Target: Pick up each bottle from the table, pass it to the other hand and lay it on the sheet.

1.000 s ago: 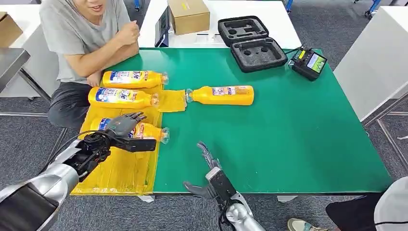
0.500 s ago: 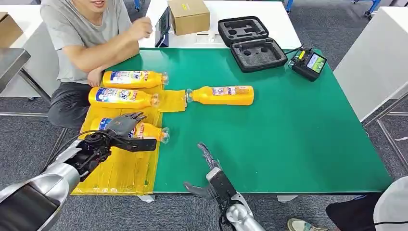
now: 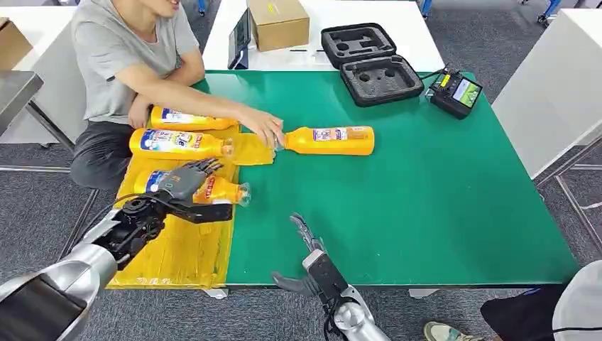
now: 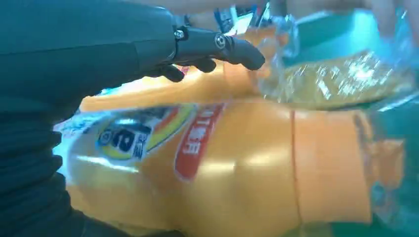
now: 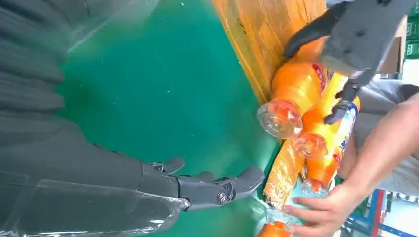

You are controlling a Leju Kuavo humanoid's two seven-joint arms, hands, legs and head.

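The left hand (image 3: 186,183) is spread open over an orange plastic bottle (image 3: 221,190) on the yellow sheet (image 3: 177,252), while the right hand (image 3: 304,245) hovers spread and empty above the green table (image 3: 426,206).

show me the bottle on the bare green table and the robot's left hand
bottle on the green table (image 3: 334,140), head view, on its orange body.
left hand (image 3: 186,181), head view, on the back of the hand.

**Person reaches in; left hand shifts a bottle**

The person's hand (image 3: 265,128), raised near the chest a second ago, now stretches across the worktop (image 3: 426,199) toward 3 o'clock, reaching the cap of the lone bottle (image 3: 330,140). The left hand (image 3: 186,183) has moved slightly toward 12 o'clock, tilting the bottle (image 3: 220,190) under it.
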